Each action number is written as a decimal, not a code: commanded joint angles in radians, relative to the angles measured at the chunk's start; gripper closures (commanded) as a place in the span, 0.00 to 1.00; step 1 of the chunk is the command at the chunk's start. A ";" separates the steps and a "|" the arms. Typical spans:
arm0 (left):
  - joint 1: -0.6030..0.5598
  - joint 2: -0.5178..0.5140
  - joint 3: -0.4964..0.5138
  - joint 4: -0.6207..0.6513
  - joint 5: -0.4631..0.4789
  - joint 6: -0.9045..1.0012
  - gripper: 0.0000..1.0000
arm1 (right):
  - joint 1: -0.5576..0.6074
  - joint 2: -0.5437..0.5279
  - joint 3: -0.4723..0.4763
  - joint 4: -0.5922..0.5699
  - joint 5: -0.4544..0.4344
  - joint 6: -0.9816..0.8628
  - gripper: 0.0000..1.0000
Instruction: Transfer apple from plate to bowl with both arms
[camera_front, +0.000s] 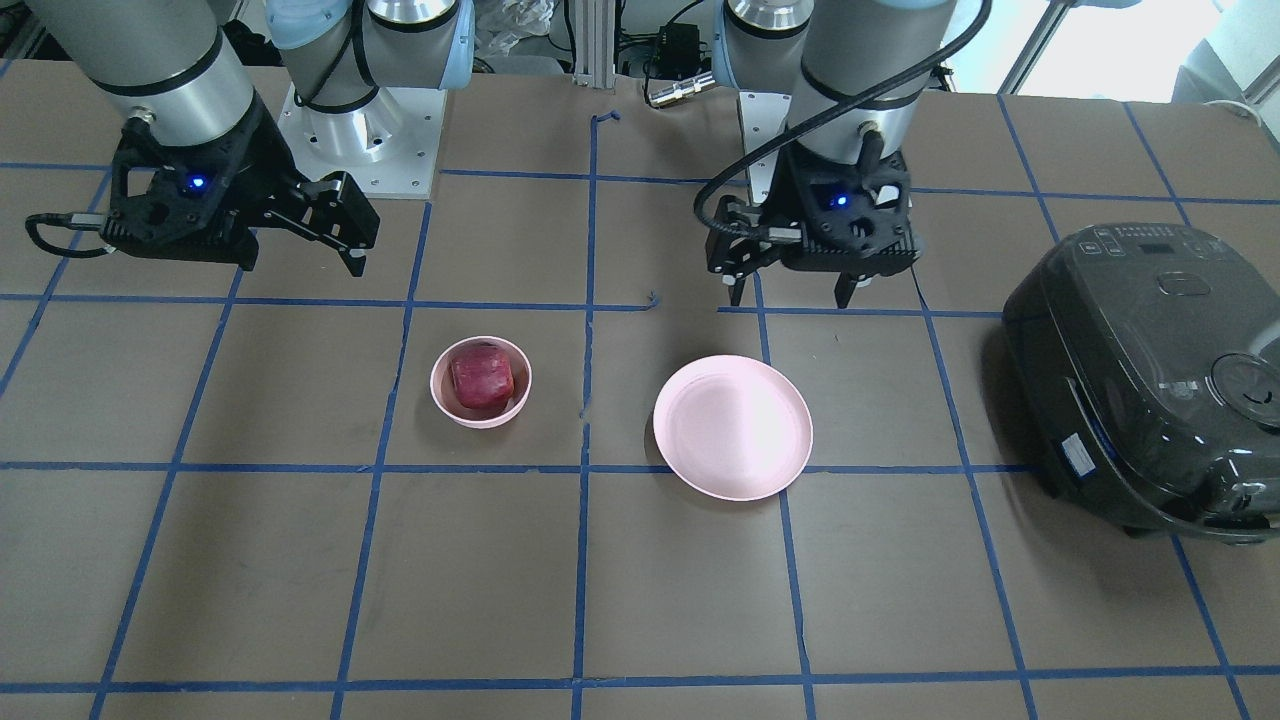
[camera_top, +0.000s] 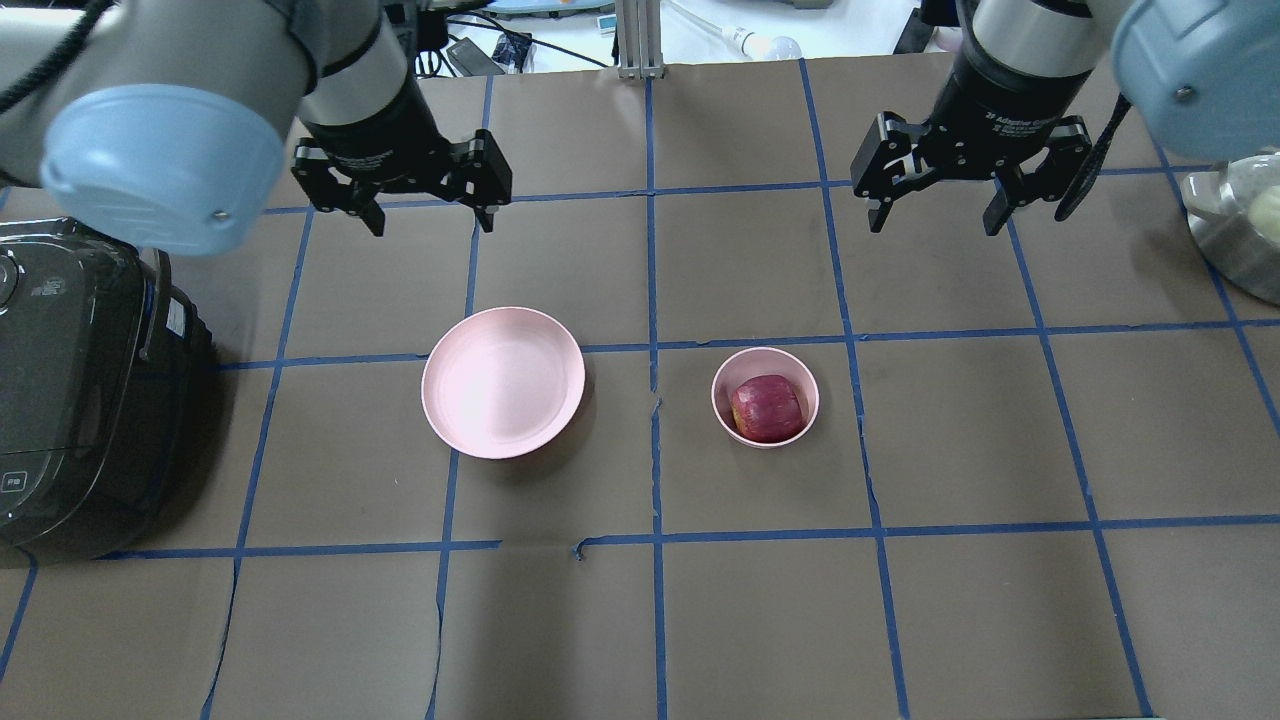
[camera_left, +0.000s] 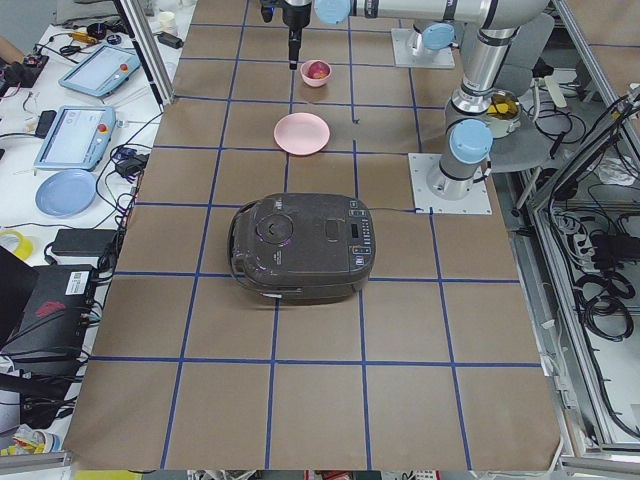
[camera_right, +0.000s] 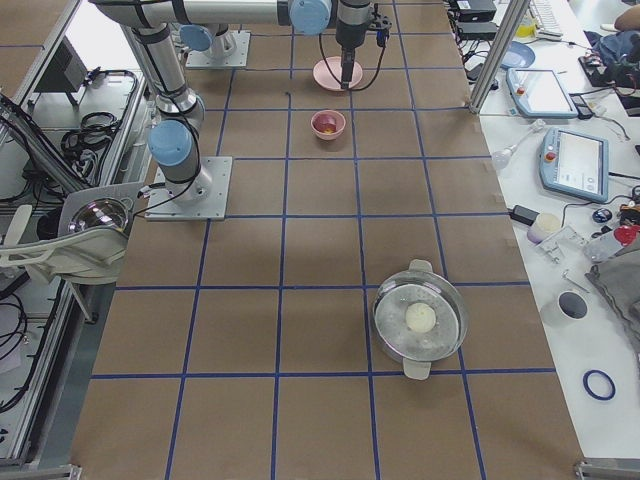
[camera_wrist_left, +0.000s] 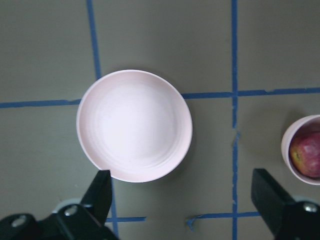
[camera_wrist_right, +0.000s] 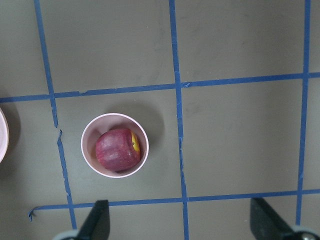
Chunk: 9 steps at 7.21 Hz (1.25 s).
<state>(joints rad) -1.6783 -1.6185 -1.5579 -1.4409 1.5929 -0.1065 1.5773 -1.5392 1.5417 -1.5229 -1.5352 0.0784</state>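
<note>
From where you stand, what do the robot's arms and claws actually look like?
Both arms are silver-grey tubes with light blue joint caps. The left gripper and right gripper are black, two-fingered, each with a small blue light. A black cable loops along the left arm; white lettering marks the right wrist.

On the desk (camera_top: 1000, 450): one apple (camera_top: 767, 408), one pink bowl (camera_top: 765, 358), one pink plate (camera_top: 503, 382), one black rice cooker (camera_front: 1140, 380), one steel pot (camera_right: 395, 335). Two end effectors: the left end effector (camera_top: 432, 225) and the right end effector (camera_top: 934, 227).
</note>
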 joint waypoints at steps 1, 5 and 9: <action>0.109 0.037 0.005 -0.035 -0.011 0.124 0.00 | 0.023 0.001 -0.005 0.014 -0.006 0.021 0.00; 0.118 0.003 0.093 -0.079 0.021 0.131 0.00 | 0.021 0.002 -0.011 0.009 -0.022 0.024 0.00; 0.104 0.005 0.082 -0.081 0.024 0.134 0.00 | 0.018 0.004 -0.011 0.007 -0.054 0.021 0.00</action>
<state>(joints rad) -1.5728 -1.6146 -1.4708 -1.5210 1.6156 0.0259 1.5955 -1.5356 1.5312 -1.5151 -1.5908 0.1002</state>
